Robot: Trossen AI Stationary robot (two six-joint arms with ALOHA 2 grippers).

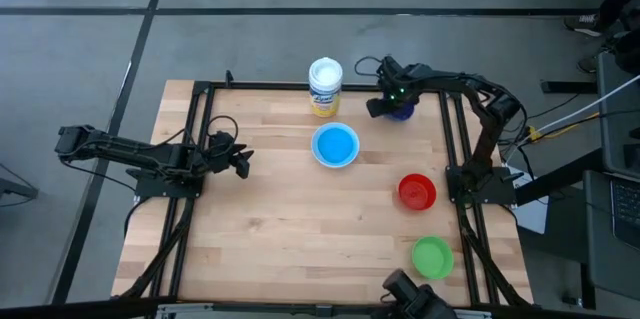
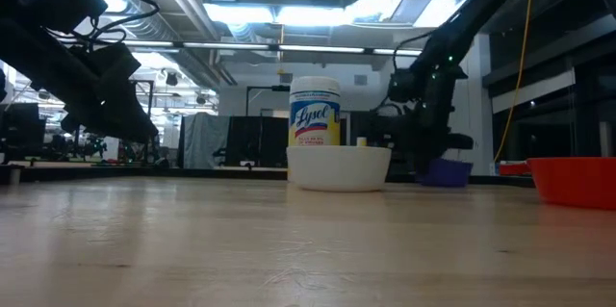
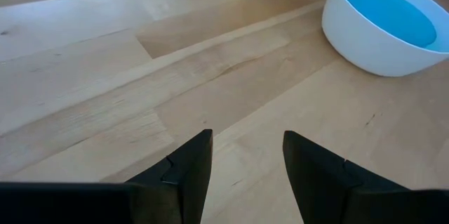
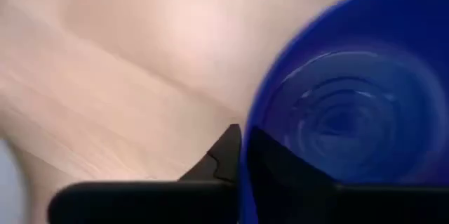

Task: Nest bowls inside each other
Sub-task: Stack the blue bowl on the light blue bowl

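Note:
A dark blue bowl [image 1: 404, 112] sits near the table's far right corner, with my right gripper [image 1: 390, 106] shut on it from above. A white bowl [image 1: 335, 146] with a bright blue inside stands upright at the table's middle. A red bowl [image 1: 417, 191] and a green bowl [image 1: 432, 257] rest on their bases toward the right near side. My left gripper [image 1: 240, 162] waits open over bare wood at the left, well short of the white bowl [image 3: 382, 27]. My right gripper pinches the dark blue bowl's rim [image 4: 247, 122], one finger inside the bowl [image 4: 287, 175] and one outside [image 4: 226, 155]. The fingers come from above, pointing steeply down. In the low view the bowl [image 2: 445, 172] looks to be down on the table.
A white-lidded cylindrical container with a yellow label [image 1: 325, 86] stands at the far edge, just left of the dark blue bowl. Black frame rails [image 1: 455, 149] run along both sides of the table. Bare wood [image 1: 290, 229] lies in the near middle.

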